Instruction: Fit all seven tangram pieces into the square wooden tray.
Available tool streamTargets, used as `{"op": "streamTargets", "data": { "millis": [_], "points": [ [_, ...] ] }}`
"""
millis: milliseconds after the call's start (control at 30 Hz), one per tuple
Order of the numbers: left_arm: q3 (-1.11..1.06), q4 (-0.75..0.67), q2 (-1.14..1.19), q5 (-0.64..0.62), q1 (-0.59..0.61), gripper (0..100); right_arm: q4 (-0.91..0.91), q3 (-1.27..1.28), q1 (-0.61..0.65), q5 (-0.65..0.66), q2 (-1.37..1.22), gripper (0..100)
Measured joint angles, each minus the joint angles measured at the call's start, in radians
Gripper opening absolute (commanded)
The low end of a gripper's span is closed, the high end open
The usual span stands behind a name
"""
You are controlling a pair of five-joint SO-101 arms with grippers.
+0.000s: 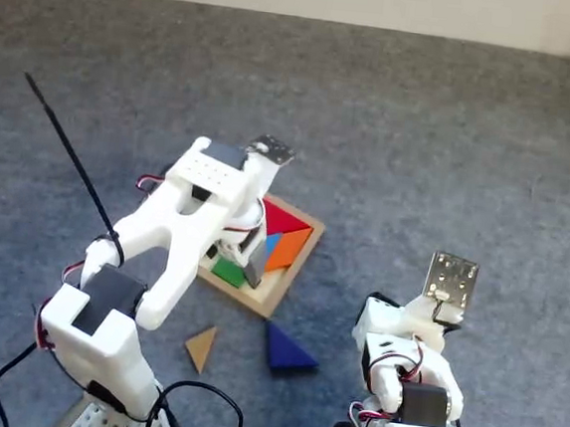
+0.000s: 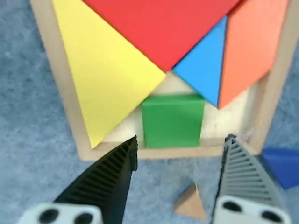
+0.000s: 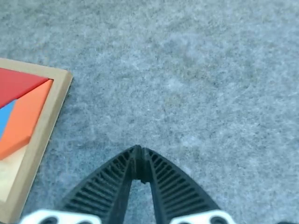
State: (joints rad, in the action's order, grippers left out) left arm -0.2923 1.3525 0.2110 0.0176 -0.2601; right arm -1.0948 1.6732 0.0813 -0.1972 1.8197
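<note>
The square wooden tray [image 2: 60,84] [image 1: 290,286] holds a yellow triangle [image 2: 103,70], a red triangle [image 2: 163,23] [image 1: 283,218], a small blue triangle [image 2: 205,70], an orange piece [image 2: 250,46] [image 1: 288,250] and a green square [image 2: 173,120] [image 1: 228,271]. The green square lies flat against the tray's near rim. My left gripper [image 2: 181,140] [image 1: 252,263] hovers open just above that rim, its fingertips wider apart than the square. On the carpet lie a tan triangle [image 1: 200,346] [image 2: 190,203] and a dark blue triangle [image 1: 286,351] [image 2: 282,163]. My right gripper [image 3: 140,151] is shut over bare carpet, to the tray's right.
Grey carpet covers the whole work area. A thin black cable [image 1: 70,155] slants across the left side. The right arm's body [image 1: 410,384] stands at the lower right, close to the dark blue triangle. One tray corner [image 3: 56,79] lies beside the right gripper.
</note>
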Motion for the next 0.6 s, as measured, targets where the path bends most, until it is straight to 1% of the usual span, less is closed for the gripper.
{"op": "streamTargets", "data": {
  "millis": [133,200,367,500,600],
  "points": [
    [-0.083,-0.1,0.0,-0.006,-0.002,22,0.0,0.0,0.0,0.0,0.0,0.9],
    [-0.089,-0.127,0.0,-0.006,-0.002,20,0.0,0.0,0.0,0.0,0.0,0.9],
    [-0.094,-0.141,0.0,-0.008,-0.003,18,0.0,0.0,0.0,0.0,0.0,0.9],
    [-0.094,-0.141,0.0,-0.008,-0.005,14,0.0,0.0,0.0,0.0,0.0,0.9],
    [-0.094,-0.14,-0.002,-0.008,-0.008,14,0.0,0.0,0.0,0.0,0.0,0.9]
  ]
}}
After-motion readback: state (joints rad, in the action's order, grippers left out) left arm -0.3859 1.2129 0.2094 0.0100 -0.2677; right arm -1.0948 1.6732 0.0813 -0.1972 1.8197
